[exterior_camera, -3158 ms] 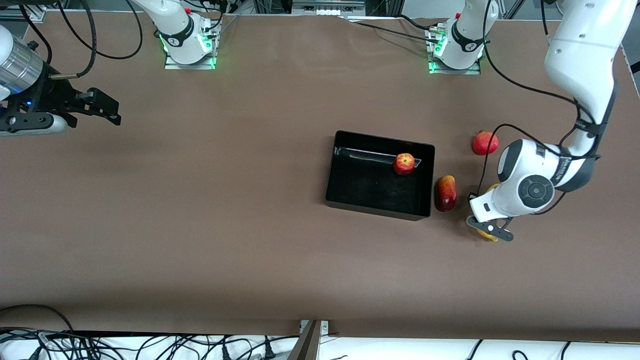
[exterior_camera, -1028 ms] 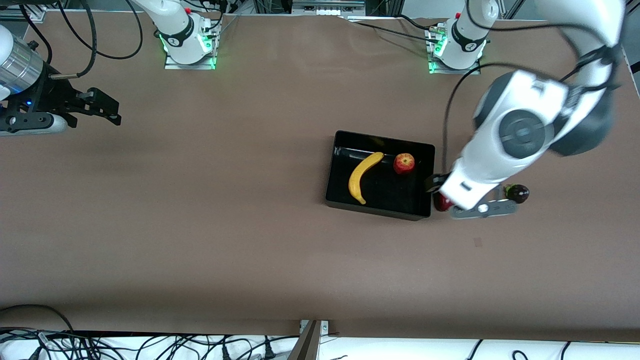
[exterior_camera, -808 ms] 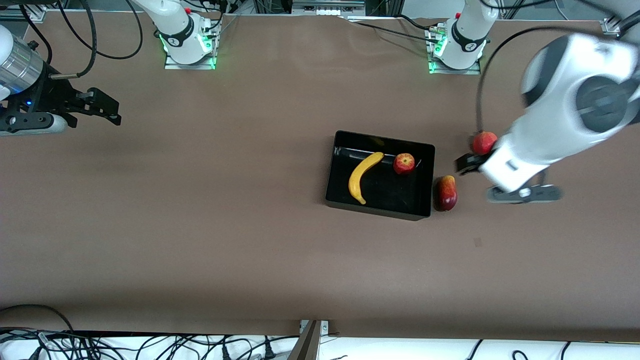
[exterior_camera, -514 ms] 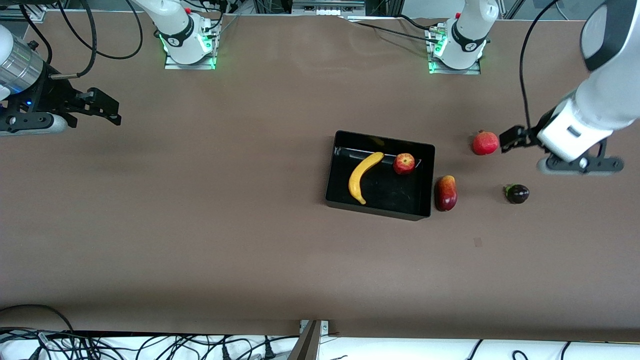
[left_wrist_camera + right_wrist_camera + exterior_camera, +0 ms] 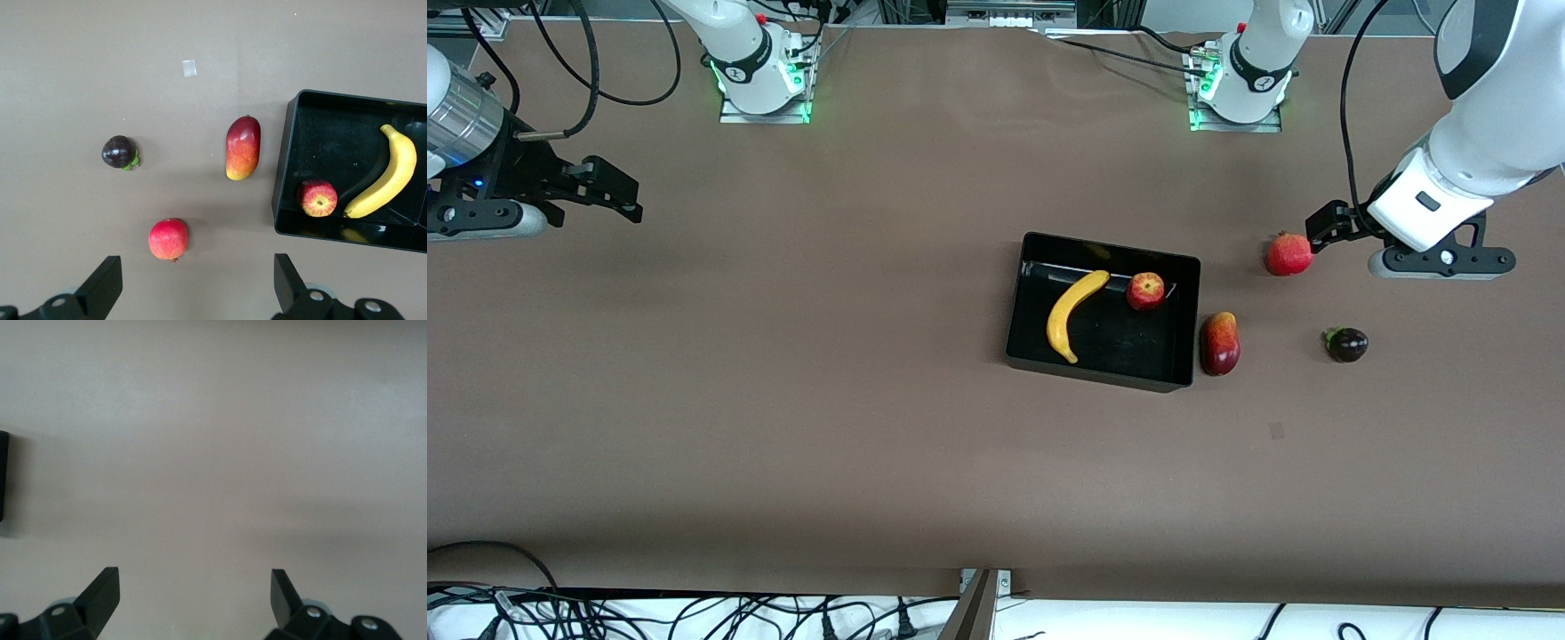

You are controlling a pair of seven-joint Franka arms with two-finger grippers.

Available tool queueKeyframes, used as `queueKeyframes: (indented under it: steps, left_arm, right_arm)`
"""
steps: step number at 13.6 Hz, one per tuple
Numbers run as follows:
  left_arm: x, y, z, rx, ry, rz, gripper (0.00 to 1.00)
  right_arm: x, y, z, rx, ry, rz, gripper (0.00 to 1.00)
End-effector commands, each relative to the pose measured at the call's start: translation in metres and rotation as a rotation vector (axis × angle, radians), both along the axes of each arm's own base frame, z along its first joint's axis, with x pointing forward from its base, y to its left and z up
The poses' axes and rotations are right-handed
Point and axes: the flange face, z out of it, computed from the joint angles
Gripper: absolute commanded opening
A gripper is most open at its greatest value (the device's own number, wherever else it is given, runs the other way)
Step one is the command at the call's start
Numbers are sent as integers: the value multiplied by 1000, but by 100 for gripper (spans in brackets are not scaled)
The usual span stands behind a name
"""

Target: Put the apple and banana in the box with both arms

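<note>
The black box [image 5: 1021, 302] sits mid-table. The yellow banana [image 5: 1072, 316] and the small red apple [image 5: 1145, 291] lie inside it, the apple toward the left arm's end. My left gripper [image 5: 1321, 229] is open and empty, up in the air over bare table beside the pomegranate. In the left wrist view my left gripper [image 5: 195, 283] has its jaws wide apart, with the box [image 5: 333, 137], banana [image 5: 387, 175] and apple [image 5: 317, 197] below. My right gripper [image 5: 618, 191] waits open at the right arm's end; in the right wrist view it [image 5: 192, 587] is over bare table.
A red-yellow mango [image 5: 1219, 343] lies right beside the box wall toward the left arm's end. A red pomegranate [image 5: 1288, 254] and a dark mangosteen [image 5: 1346, 344] lie farther toward that end. All three show in the left wrist view: mango [image 5: 243, 147], pomegranate [image 5: 168, 239], mangosteen [image 5: 119, 151].
My left gripper carried the banana from the table into the box, let it go, then rose and drew back toward the left arm's end. The right arm has not moved.
</note>
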Motion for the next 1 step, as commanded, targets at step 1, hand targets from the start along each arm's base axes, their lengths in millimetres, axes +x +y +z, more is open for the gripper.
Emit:
queueKeyframes:
  steps: [1]
  left_arm:
    - [1, -4, 4, -8, -1, -24, 100]
  right_arm:
    - [-2, 1, 5, 5, -8, -4, 100]
